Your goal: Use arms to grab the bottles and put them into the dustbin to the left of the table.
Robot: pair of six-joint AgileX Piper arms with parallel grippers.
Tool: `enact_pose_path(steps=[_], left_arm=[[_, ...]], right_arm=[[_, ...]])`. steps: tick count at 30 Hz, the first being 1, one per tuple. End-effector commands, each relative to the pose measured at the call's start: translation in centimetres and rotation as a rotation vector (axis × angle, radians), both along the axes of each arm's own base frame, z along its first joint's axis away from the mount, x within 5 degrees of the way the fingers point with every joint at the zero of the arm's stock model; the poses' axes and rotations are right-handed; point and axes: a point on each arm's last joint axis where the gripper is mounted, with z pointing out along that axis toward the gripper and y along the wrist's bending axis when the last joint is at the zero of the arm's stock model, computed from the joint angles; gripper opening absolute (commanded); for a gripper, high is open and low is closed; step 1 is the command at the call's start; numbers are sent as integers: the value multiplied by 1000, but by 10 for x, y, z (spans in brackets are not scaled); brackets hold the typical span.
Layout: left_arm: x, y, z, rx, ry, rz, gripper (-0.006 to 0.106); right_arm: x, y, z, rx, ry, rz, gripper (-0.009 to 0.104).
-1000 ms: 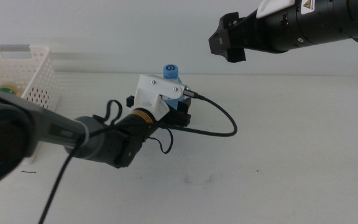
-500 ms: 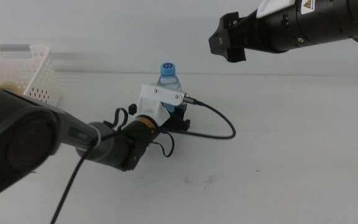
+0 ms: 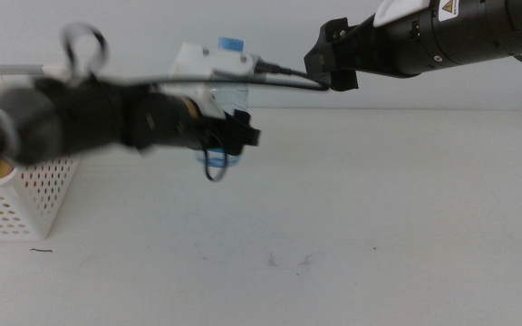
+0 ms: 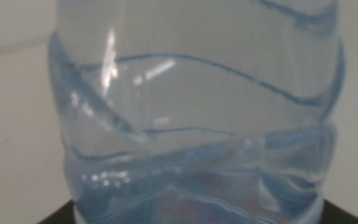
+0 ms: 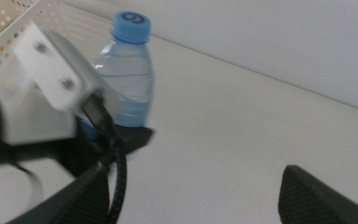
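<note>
Plain wall and a few marks

A bare, pale grey wall point(image 3: 152, 18) runs across the far side of the scene. Small dark scuff marks point(image 3: 288, 262) sit toward the near middle of the white tabletop point(image 3: 406, 208). A short dark streak point(image 3: 40, 251) lies at its near left.

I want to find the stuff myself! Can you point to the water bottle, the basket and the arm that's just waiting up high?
water bottle point(image 5: 128, 81), right wrist view, on its clear body below the blue cap.
basket point(image 3: 34, 186), middle view, on its perforated side wall.
right arm point(image 3: 442, 41), middle view, on its black barrel.
</note>
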Motion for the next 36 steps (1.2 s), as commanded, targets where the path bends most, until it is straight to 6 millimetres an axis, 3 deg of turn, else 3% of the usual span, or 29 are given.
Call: enact_pose_path(steps=[1,5,7,12,19,25,27,30,36], left_arm=[[-6,22,45,77,78,-20,-2],[6,72,97,224,139,1,-2],[12,101,112,241,139,76,-2],[19,172,131,223,178,231,-2],[29,251,106,203,259,400,-2],[58,272,54,193,325,412,0],[67,274,35,198,356,406,8],[75,277,10,201,412,401,29],[75,278,-6,201,485,419,94]], right_arm=[[-1,0,1,-2,-11,4,83],[-1,0,1,-2,-11,4,83],[-1,0,1,-2,-11,4,83],[-1,0,1,-2,-11,4,83],[-1,0,1,-2,-11,4,83],[-1,0,1,-2,-11,4,83],[-1,0,1,-2,-11,4,83],[-1,0,1,-2,-11,4,83],[-1,0,1,-2,-11,4,83]])
